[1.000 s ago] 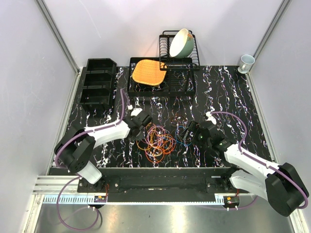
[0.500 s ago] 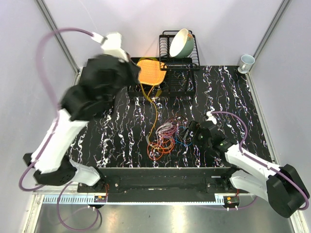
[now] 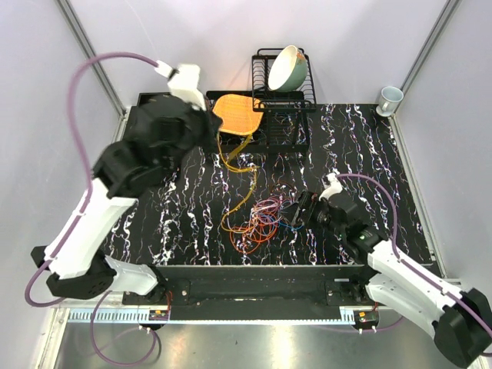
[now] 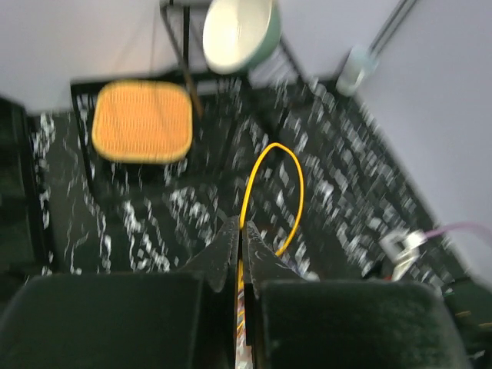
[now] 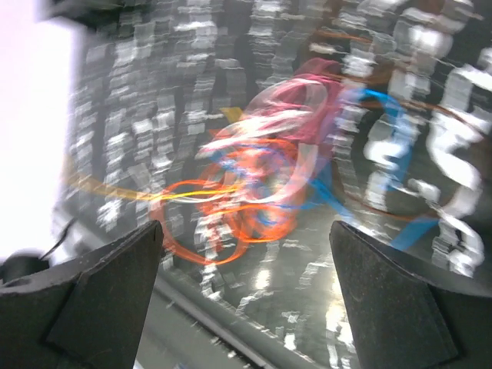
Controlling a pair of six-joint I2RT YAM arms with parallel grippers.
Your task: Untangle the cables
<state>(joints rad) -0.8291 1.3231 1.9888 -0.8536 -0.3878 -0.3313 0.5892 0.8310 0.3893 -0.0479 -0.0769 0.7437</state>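
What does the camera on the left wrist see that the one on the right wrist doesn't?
Only the left wrist view: the left hand shut on a yellow cable, with the orange mat, bowl and cup beyond. Only the right wrist view: the open right hand facing a blurred tangle of orange, pink and blue cables. Both: the black marbled table.

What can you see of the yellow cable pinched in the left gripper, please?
The yellow cable is a thin, flexible, plastic-looking wire. The raised left gripper is shut on it, and beyond the jaws it bows into a narrow loop. From there it hangs in slack curves down to the tangle of cables on the dark marbled table, its lower end lost among orange loops.
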